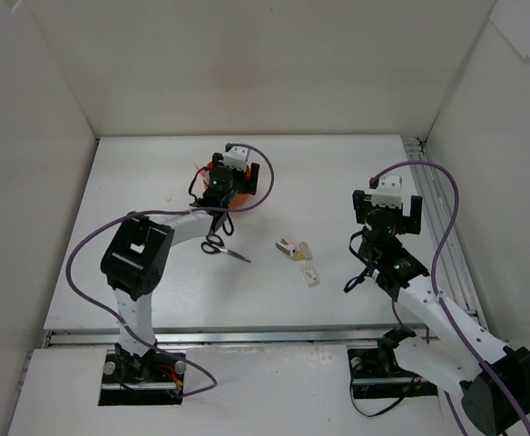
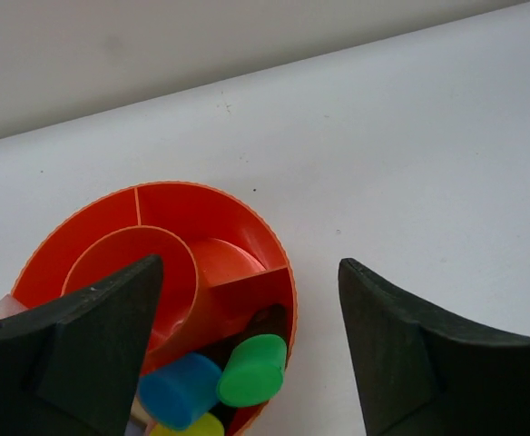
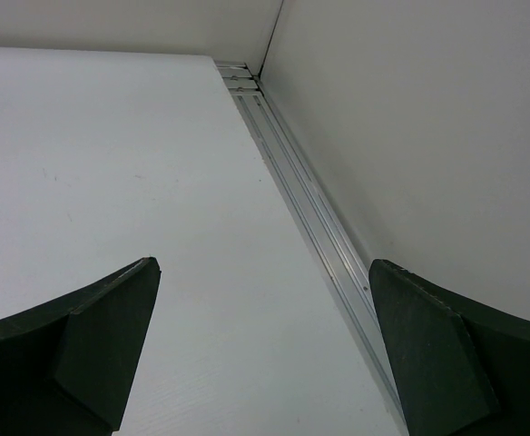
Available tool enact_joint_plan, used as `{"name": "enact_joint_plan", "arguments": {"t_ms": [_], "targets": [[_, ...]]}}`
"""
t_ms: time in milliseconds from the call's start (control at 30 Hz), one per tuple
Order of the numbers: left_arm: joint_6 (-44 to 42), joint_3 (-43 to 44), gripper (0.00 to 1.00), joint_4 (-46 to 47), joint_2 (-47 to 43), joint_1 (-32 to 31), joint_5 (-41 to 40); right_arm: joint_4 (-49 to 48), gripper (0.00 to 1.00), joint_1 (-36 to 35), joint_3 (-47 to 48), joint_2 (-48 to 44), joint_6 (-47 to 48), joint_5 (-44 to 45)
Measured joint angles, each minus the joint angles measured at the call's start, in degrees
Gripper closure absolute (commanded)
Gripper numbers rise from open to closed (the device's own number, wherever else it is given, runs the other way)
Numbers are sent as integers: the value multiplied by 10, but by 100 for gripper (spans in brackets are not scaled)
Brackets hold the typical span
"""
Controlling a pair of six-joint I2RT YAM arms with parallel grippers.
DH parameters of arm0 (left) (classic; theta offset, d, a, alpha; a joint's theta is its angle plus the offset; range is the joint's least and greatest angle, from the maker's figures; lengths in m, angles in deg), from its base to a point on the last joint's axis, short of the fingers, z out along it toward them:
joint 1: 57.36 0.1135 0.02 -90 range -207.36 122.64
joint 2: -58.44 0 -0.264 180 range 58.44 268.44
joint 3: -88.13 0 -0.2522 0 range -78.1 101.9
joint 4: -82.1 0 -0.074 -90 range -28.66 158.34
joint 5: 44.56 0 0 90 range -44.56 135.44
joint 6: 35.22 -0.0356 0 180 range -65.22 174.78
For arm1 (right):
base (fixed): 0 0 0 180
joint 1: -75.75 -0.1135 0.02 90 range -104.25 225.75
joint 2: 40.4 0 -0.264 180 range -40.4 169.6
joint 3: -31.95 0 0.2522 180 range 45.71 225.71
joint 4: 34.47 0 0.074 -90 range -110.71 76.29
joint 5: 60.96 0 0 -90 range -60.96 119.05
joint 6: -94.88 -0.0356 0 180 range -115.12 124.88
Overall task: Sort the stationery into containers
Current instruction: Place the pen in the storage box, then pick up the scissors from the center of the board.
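The orange organiser stands at the back left of the table, mostly hidden under my left gripper. In the left wrist view the organiser holds a green highlighter, a blue one and a yellow one in a ring compartment. The left gripper is open and empty above its right rim. Black-handled scissors and three small erasers lie on the table. My right gripper is open and empty; its wrist view shows only bare table, the rail and walls.
White walls close in the table at the back and on both sides. An aluminium rail runs along the right wall, close to the right gripper. Cables loop from both arms over the table.
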Motion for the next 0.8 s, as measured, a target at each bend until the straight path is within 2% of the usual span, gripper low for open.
{"name": "enact_joint_plan", "arguments": {"t_ms": [33,67,267,433,567,800], "targets": [[3,-6,9,-3,-10,0,1,0,2,0,0,0,0,-1],[3,-11,1,-5,-21,-1,3,0,2,0,0,0,0,-3],[10,-13,1,-64,-119,-19,11,5,2,0,0,-11,1,-83],[35,35,1,-187,-216,-37,34,20,2,0,1,-19,0,-187],[83,31,1,-293,-322,-38,28,64,2,0,24,-2,-9,-255],[208,-118,1,-440,-514,-36,-34,122,2,-11,87,79,-35,-376]]}}
